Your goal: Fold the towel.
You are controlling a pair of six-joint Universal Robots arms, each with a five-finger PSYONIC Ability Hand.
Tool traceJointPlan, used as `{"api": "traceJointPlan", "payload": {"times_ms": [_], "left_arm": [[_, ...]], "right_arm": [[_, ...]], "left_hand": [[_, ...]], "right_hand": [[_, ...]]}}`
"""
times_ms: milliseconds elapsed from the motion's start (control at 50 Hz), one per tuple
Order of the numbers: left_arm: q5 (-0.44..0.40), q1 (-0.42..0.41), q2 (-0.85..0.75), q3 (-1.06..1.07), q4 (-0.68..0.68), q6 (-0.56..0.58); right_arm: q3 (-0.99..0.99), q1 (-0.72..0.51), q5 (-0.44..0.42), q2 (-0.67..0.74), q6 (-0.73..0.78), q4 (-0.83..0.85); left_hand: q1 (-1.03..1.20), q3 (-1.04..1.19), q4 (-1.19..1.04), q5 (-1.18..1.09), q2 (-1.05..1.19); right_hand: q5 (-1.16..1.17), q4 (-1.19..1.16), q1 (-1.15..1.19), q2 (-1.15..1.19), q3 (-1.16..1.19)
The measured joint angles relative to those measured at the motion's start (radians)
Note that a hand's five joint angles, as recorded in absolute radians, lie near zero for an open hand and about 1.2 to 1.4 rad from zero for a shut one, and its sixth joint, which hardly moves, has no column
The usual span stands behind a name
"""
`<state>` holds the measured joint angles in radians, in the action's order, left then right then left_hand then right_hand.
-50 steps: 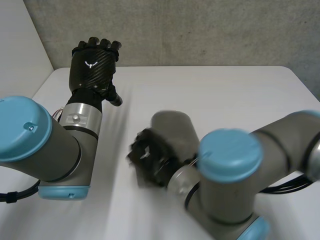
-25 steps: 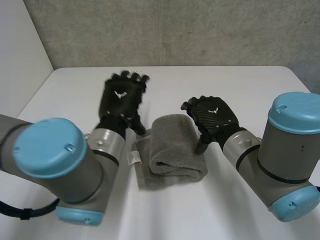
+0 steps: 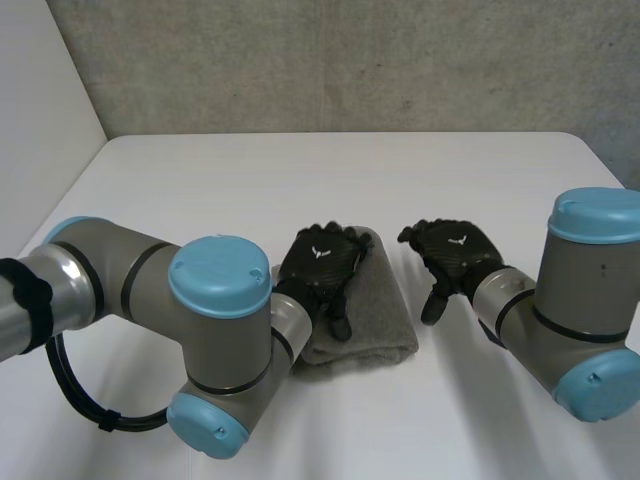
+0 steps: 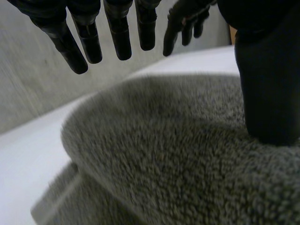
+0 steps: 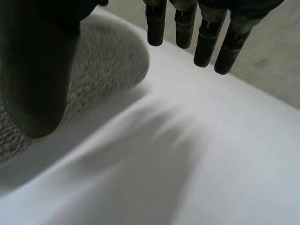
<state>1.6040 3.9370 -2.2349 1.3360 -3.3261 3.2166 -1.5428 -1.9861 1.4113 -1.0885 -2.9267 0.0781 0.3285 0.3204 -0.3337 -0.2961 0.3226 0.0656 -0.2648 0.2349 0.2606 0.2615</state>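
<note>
A grey towel (image 3: 385, 312) lies folded into a thick bundle at the table's middle. My left hand (image 3: 322, 268) rests palm down on its left half, open. In the left wrist view its fingers (image 4: 119, 33) stretch straight out over the towel (image 4: 164, 154) while the thumb (image 4: 267, 93) touches the pile. My right hand (image 3: 455, 252) hovers just right of the towel, open and holding nothing. In the right wrist view the towel's rounded fold (image 5: 108, 56) lies beside the thumb (image 5: 33, 70), and the straight fingers (image 5: 206, 42) hang over bare table.
The white table (image 3: 200, 180) stretches wide around the towel, with a grey wall behind its far edge. My left arm's elbow (image 3: 215, 360) bulks close to the towel's near left side. The right hand's fingers (image 4: 185, 21) show beyond the left hand's fingertips.
The left hand came from the back left down onto the towel. The right hand let go of the folded towel and drew off to its right.
</note>
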Motion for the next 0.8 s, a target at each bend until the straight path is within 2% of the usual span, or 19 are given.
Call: {"api": "traceJointPlan", "payload": {"times_ms": [160,320,440,660,800], "left_arm": [[0.01,0.031,-0.013,0.044,0.04,0.003],[0.056,0.075,0.039,0.144,0.035,0.001],[0.093,0.085,0.085,0.212,0.027,-0.001],[0.102,0.102,0.104,0.25,0.021,-0.001],[0.102,0.114,0.176,0.213,0.03,0.0]], "right_arm": [[0.093,-0.011,-0.056,0.091,-0.023,-0.099],[0.163,-0.068,-0.1,0.122,-0.087,-0.129],[0.182,-0.11,-0.098,0.136,-0.1,-0.123],[0.195,-0.136,-0.082,0.188,-0.092,-0.121],[0.213,-0.124,-0.073,0.14,-0.089,-0.127]], "left_hand": [[-0.003,0.0,0.0,0.001,0.0],[-0.021,-0.002,0.0,0.003,-0.001],[-0.024,-0.006,0.0,0.007,-0.006],[-0.024,-0.008,0.0,0.015,-0.006],[-0.034,-0.033,0.035,0.043,-0.03]], "right_hand": [[0.0,0.0,0.0,0.0,0.0],[0.0,0.0,0.0,0.0,0.0],[0.0,0.0,0.0,0.0,0.0],[0.0,0.0,-0.023,-0.012,0.0],[-0.003,0.0,-0.024,-0.012,0.0]]}}
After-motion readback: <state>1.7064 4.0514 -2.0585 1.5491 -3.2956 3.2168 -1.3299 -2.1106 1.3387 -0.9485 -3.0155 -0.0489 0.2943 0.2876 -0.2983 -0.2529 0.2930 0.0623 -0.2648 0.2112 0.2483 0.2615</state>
